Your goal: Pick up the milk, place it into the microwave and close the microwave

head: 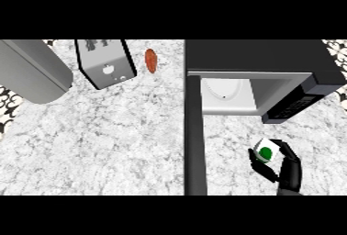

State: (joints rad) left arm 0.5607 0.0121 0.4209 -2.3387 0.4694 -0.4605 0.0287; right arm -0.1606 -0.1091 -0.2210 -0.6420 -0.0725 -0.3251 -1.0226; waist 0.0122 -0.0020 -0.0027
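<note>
Right hand (288, 169) is curling its fingers around the milk (266, 150), holding it above the counter (102, 137) near the open door (194, 137). Beyond, the microwave (264, 78) is standing open. Farther left: toaster (105, 62).

A white and grey marbled stone counter top (108, 137) is seen filling most of the view. A black-and-white patterned tiled surface (8, 103) is glimpsed past its far-left and far-right corners. The counter is evenly lit, with no visible shadows cast beneath what stands on it.
</note>
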